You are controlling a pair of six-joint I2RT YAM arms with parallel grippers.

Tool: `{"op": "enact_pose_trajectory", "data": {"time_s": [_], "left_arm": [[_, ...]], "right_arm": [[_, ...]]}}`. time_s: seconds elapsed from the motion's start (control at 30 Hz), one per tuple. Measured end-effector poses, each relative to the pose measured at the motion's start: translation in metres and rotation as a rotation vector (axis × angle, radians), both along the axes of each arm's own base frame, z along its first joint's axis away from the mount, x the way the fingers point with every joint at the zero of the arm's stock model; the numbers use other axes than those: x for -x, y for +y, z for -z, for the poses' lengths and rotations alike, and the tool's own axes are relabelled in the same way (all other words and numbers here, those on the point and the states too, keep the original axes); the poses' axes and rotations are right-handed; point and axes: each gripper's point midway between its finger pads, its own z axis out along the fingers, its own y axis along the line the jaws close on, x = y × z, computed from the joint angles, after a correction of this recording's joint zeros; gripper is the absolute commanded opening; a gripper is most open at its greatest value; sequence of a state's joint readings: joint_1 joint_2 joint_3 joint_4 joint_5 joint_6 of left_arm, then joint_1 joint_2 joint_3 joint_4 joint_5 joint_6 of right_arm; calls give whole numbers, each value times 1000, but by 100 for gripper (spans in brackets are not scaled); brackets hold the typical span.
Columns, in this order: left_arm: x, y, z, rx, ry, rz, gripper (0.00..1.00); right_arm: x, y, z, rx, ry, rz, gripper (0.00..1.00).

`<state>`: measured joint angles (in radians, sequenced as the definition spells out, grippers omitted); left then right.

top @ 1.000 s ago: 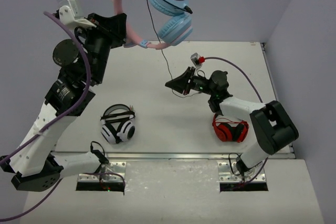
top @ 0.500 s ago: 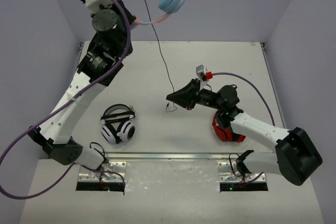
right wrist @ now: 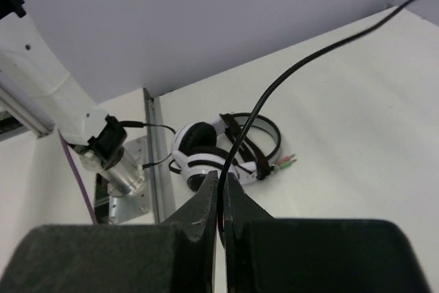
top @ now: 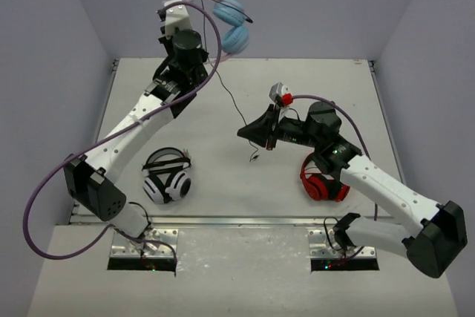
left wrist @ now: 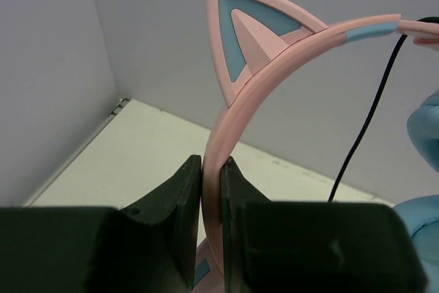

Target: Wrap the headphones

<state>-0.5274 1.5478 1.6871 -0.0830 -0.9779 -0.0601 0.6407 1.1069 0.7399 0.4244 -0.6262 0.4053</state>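
I am finding nothing readable in any view: no text, label, brand, number or sign is showing on the headphones (top: 236, 38) or anywhere else.

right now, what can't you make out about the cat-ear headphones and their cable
- Left wrist: the earcups of the headphones run off the right edge. The pink headband, clamped in the shut left gripper, shows.
- Right wrist: the cable below the shut right gripper is hidden by the gripper itself.
- Top external: the left grip is hidden behind that arm's own wrist, and the cable's loose end is too small to identify.
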Motion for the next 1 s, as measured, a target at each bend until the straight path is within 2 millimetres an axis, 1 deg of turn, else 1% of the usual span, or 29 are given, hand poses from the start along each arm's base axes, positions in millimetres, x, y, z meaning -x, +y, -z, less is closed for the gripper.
{"op": "enact_pose_trajectory", "data": {"time_s": [0.1, 0.2, 0.27, 0.33, 0.37, 0.4, 0.53, 0.6, 0.67, 0.73, 0.8, 0.83, 0.9, 1.0], "left_arm": [[-3, 1, 51, -82, 95, -15, 0], [1, 3, 115, -162, 207, -8, 0], [10, 5, 162, -207, 292, 18, 0], [21, 5, 195, -235, 350, 50, 0], [27, 3, 208, -244, 371, 66, 0], [33, 1, 216, -246, 382, 79, 0], [49, -15, 224, -220, 376, 162, 0], [60, -24, 229, -207, 370, 210, 0], [75, -34, 236, -194, 364, 277, 1], [90, -40, 238, -184, 353, 331, 0], [104, -49, 233, -177, 330, 381, 0], [109, -55, 228, -172, 312, 402, 0], [117, -66, 216, -167, 277, 439, 0], [127, -83, 210, -168, 254, 497, 0]], "right_arm": [[-11, -2, -23, 66, -55, 41, 1], [-20, -8, -50, 120, -130, 84, 1], [-29, -12, -64, 171, -165, 119, 1], [-40, -15, -70, 230, -188, 155, 1], [-47, -17, -70, 263, -200, 180, 1], [-54, -20, -66, 301, -206, 204, 1], [-77, -32, -51, 426, -231, 292, 1], [-86, -36, -51, 467, -262, 324, 1], [-96, -41, -53, 496, -295, 361, 1], [-102, -46, -52, 515, -312, 387, 1], [-107, -49, -53, 526, -327, 402, 1], [-110, -51, -54, 527, -335, 412, 1], [-115, -55, -57, 527, -353, 432, 1], [-122, -57, -63, 527, -392, 455, 1]]}}
